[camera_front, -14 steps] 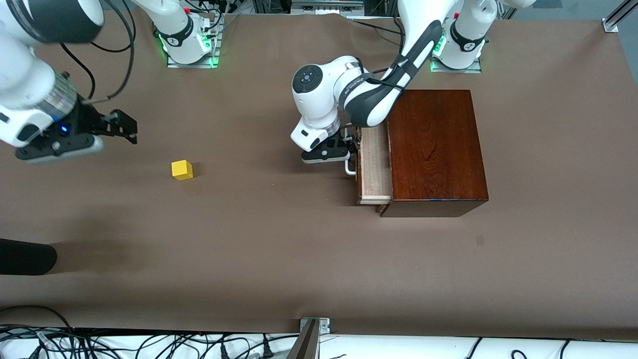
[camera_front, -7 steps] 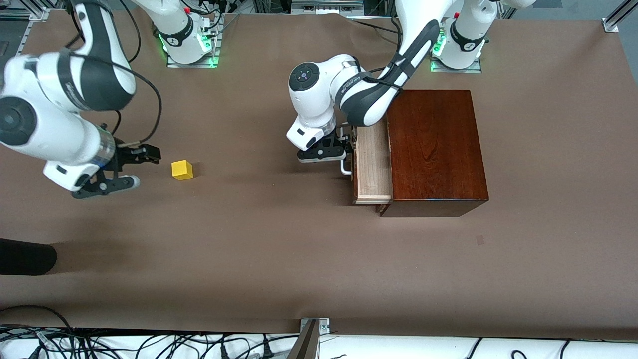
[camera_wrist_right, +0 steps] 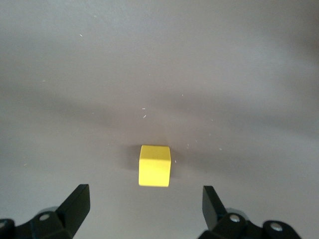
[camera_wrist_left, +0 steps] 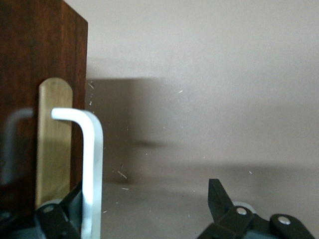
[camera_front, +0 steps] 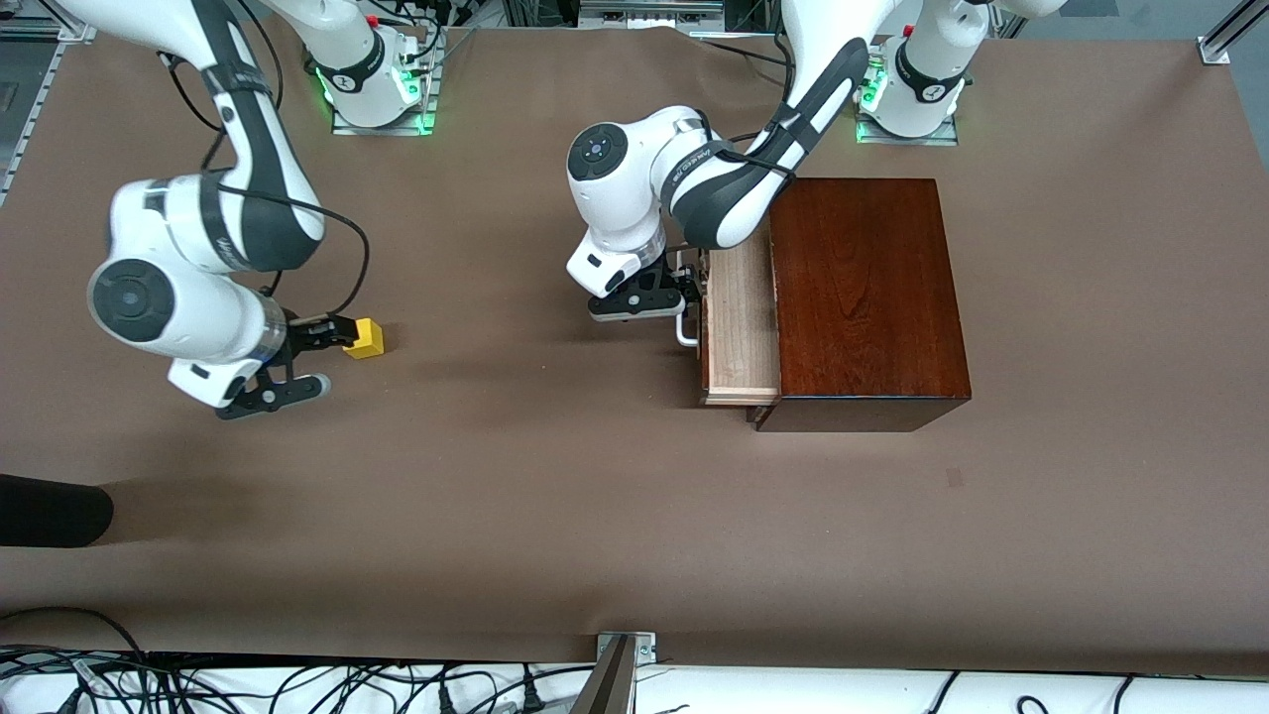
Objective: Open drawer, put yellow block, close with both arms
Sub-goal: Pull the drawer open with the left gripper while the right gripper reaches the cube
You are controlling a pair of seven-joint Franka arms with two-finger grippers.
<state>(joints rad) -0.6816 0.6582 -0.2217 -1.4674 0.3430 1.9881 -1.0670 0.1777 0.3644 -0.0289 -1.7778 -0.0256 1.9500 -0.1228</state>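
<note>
Now the left gripper (camera_front: 666, 297) is at the white handle (camera_front: 685, 332) of the drawer (camera_front: 739, 327), its jaws wide with the bar passing by one finger (camera_wrist_left: 55, 219); I judge it hooks the bar to pull, since the tray is only partly out of the wooden box (camera_front: 867, 297). The right gripper (camera_front: 319, 359) is coming down over the table (camera_front: 555, 496) with wide jaws, and the yellow block (camera_front: 365, 338) lies on the table below its fingertips, not yet between them, ready for the grasp.

Left gripper (camera_front: 662, 297) at the part-open drawer's (camera_front: 739, 327) handle; right gripper (camera_front: 315, 347) above yellow block (camera_front: 366, 338).
</note>
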